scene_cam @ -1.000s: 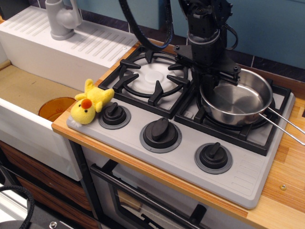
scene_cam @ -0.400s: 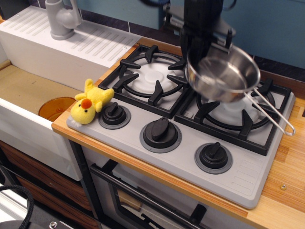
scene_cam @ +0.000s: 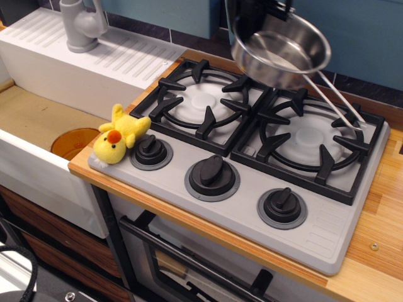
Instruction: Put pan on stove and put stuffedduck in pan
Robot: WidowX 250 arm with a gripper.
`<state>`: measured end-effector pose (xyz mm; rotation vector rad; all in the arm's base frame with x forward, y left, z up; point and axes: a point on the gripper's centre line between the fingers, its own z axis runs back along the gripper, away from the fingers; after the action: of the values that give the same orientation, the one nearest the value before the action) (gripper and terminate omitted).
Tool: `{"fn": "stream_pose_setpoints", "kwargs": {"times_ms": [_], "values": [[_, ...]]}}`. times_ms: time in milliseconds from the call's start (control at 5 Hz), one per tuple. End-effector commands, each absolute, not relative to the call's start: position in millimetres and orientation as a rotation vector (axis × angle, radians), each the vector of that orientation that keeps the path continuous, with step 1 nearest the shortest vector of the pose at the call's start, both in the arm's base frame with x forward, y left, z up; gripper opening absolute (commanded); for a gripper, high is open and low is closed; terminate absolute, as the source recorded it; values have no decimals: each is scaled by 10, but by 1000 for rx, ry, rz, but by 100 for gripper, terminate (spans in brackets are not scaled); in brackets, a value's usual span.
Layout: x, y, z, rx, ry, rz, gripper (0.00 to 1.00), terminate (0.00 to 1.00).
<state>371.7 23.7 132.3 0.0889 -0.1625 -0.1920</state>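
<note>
The shiny steel pan (scene_cam: pixel 286 53) hangs tilted in the air above the back of the stove (scene_cam: pixel 340 220), between its two burners. Its wire handle (scene_cam: pixel 337 97) slopes down to the right over the right burner (scene_cam: pixel 308 135). My gripper (scene_cam: pixel 255 22) shows only partly at the top edge and is shut on the pan's far left rim. The yellow stuffedduck (scene_cam: pixel 116 141) lies on the stove's front left corner, touching the left knob (scene_cam: pixel 151 152). Both grates are bare.
A white sink (scene_cam: pixel 38 163) with an orange disc (scene_cam: pixel 74 141) in it lies to the left, with a grey faucet (scene_cam: pixel 82 25) and ribbed drainboard (scene_cam: pixel 94 53) behind. Wooden counter (scene_cam: pixel 384 251) borders the stove on the right. The oven door (scene_cam: pixel 208 270) is below.
The pan was sitting on the right burner and has been lifted off it, rising and moving back and to the left with my gripper. The stuffedduck has not moved.
</note>
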Motion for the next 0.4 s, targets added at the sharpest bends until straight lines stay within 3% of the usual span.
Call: {"fn": "stream_pose_setpoints", "kwargs": {"times_ms": [0, 200], "values": [[3870, 646, 1512, 111, -213, -196, 0, 0], [3838, 807, 1433, 113, -221, -190, 0, 0]]}}
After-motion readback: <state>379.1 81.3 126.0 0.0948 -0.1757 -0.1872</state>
